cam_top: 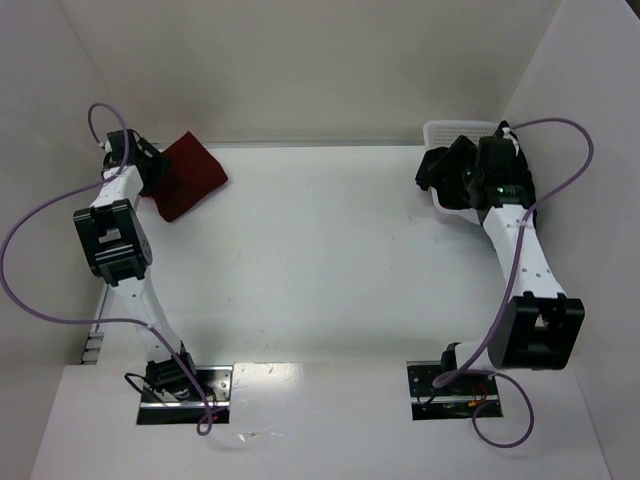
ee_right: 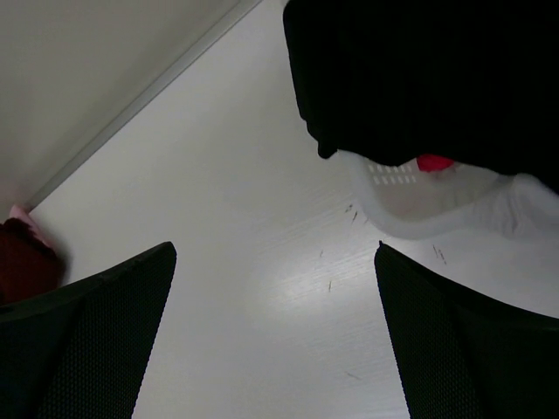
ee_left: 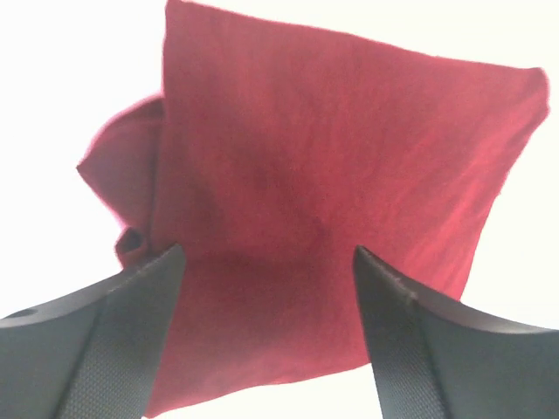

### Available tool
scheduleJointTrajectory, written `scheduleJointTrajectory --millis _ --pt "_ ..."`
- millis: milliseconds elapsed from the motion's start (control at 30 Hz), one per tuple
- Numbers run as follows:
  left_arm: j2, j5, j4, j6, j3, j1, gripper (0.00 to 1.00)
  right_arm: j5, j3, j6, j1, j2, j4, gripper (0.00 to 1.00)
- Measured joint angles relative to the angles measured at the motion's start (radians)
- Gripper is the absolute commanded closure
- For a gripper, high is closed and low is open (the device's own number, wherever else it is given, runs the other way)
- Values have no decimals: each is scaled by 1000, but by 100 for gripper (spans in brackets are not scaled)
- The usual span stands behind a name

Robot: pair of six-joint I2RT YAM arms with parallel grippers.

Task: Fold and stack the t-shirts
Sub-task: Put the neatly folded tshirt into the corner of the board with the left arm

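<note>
In the overhead view the dark maroon t-shirt (cam_top: 190,172) lies folded into a rough square at the upper left of the frame, on the white table (cam_top: 320,260) close to the back wall. The left gripper (ee_left: 266,253) is poised over it, fingers set wide apart, the red cloth lying flat between them and nothing pinched. At the upper right, the right gripper (ee_right: 275,253) hangs beside the white mesh basket (ee_right: 410,205), its jaws likewise wide apart and empty. The black t-shirt (ee_right: 419,78) bulges over the basket's rim at the top right of the right wrist view, with a scrap of bright red (ee_right: 434,162) showing under it. What may be the light pink t-shirt (ee_right: 22,218) shows as a sliver at that view's left edge, though too little is visible to be sure.
</note>
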Motion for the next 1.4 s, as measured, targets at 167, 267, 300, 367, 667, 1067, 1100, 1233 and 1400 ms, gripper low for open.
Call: scheduleJointTrajectory --millis 167,267,300,367,667,1067,1100,1233,1400 --pt "-71 0 -68 60 74 0 0 11 143 -35 -23 94 -19 0" --pt "-151 33 -103 117 103 -19 0 18 216 -55 -52 150 -45 0" --pt "-182 51 -111 139 109 -34 0 24 242 -64 -64 173 -54 0" --pt "-241 95 -132 187 111 -79 0 48 302 -86 -82 230 -79 0" --pt "-404 232 -177 313 -94 -387 0 180 436 -158 -119 502 -161 0" --pt "-402 368 -196 312 -269 -482 0 251 494 -184 -145 659 -190 43" --pt "-402 374 -193 312 -272 -481 0 252 494 -184 -145 660 -185 52" --pt "-405 389 -189 315 -297 -481 0 252 494 -178 -145 660 -158 80" --pt "-407 399 -191 315 -307 -481 0 236 507 -178 -145 668 -144 100"
